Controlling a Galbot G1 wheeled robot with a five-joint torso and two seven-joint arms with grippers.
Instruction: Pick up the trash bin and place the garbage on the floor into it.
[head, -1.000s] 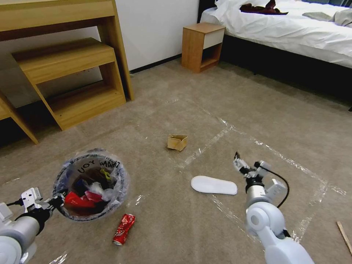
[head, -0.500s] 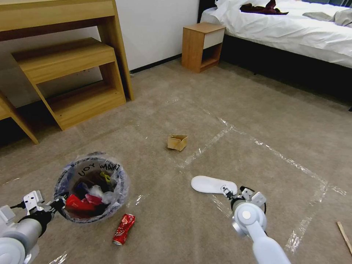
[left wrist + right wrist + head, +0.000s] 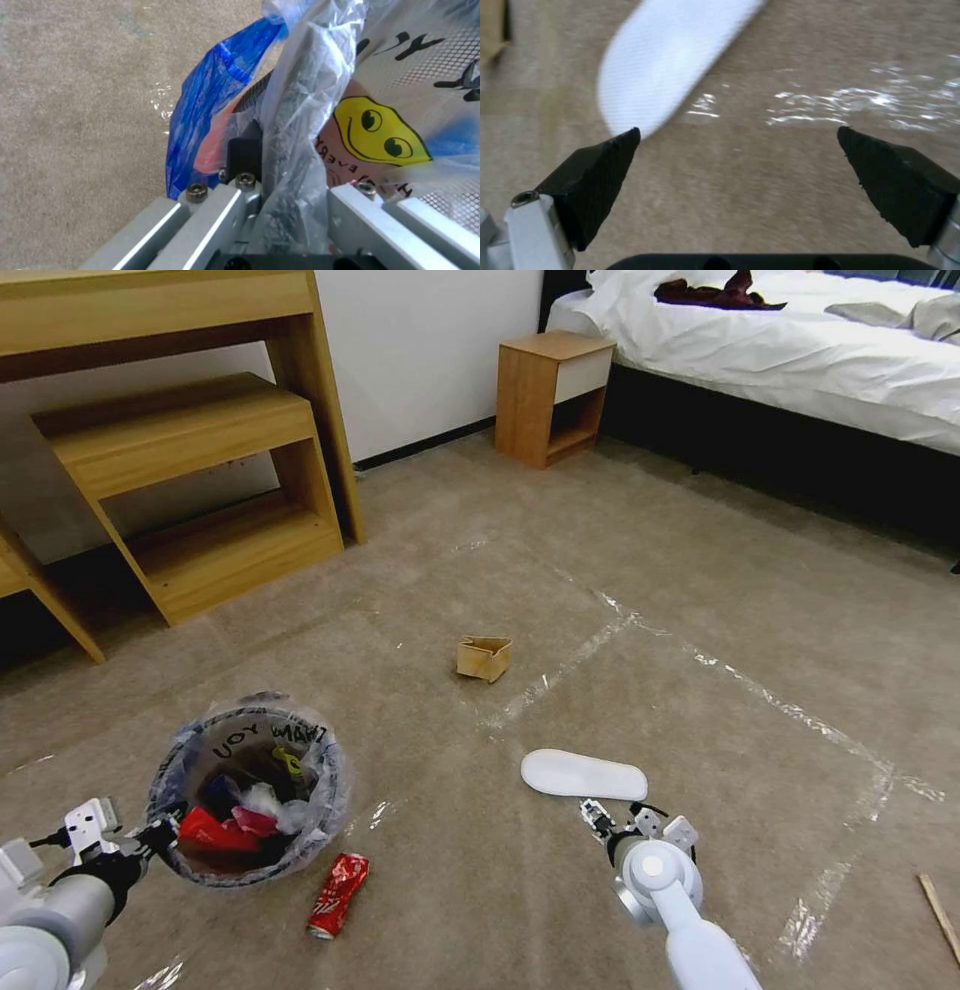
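Note:
The trash bin (image 3: pixel 250 790), round with a clear lettered bag, holds red wrappers and white paper at the lower left of the head view. My left gripper (image 3: pixel 160 836) is shut on its near rim; the left wrist view shows the bag and rim (image 3: pixel 300 112) pinched between the fingers. On the floor (image 3: pixel 700 570) lie a white slipper (image 3: pixel 583 775), a crushed red can (image 3: pixel 338 895), a cardboard box (image 3: pixel 484 658) and a wooden stick (image 3: pixel 940 915). My right gripper (image 3: pixel 620 816) stands open just short of the slipper (image 3: pixel 670 56), low over the carpet, with nothing between its fingers (image 3: pixel 605 168).
Shiny tape strips (image 3: pixel 780 705) cross the carpet. A wooden desk with shelves (image 3: pixel 200 470) stands at the back left, a nightstand (image 3: pixel 550 395) and a bed (image 3: pixel 800 360) at the back right. Open carpet lies between bin and slipper.
My right arm has dropped and pulled back, from beside the slipper's right end to its near side. The bin, held by the left gripper, has shifted slightly nearer.

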